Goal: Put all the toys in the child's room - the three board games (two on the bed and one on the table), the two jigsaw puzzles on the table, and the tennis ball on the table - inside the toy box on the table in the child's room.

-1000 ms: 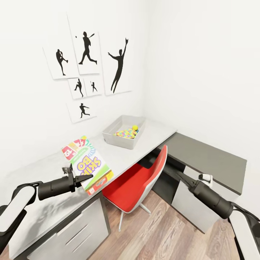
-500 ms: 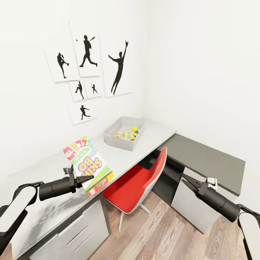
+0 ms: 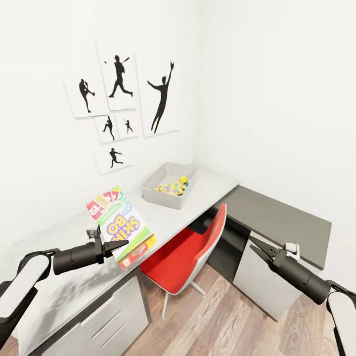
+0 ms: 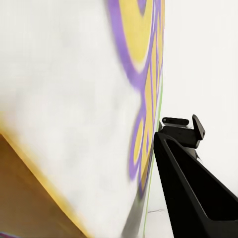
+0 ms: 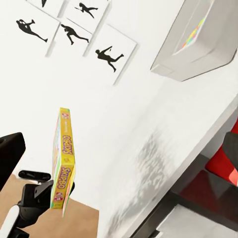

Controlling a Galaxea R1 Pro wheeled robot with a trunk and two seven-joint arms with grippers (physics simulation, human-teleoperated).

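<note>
My left gripper [image 3: 117, 244] is shut on the lower edge of the Skip-Bo board game [image 3: 120, 223], a white-green-red carton held tilted above the near part of the pale table [image 3: 207, 185]. The right wrist view has this carton [image 5: 63, 158] edge-on, with the left gripper [image 5: 43, 191] clamped beneath it. The grey toy box [image 3: 163, 195] stands at the table's far end by the wall corner. Inside it lie colourful jigsaw puzzles [image 3: 170, 188] and the tennis ball [image 3: 183, 180]. My right gripper [image 3: 254, 244] hangs open and empty over the floor, right of the chair.
A red-and-white swivel chair [image 3: 185, 249] is tucked under the table between my arms. A lower dark grey shelf section [image 3: 284, 220] joins the table on the right. A drawer unit [image 3: 111, 316] sits under the near end. Baseball silhouette prints [image 3: 118, 74] hang on the wall.
The whole view has shifted a little, so the toy box sits slightly lower in it. My right arm has moved a bit rightward. The left gripper keeps hold of the Skip-Bo carton.
</note>
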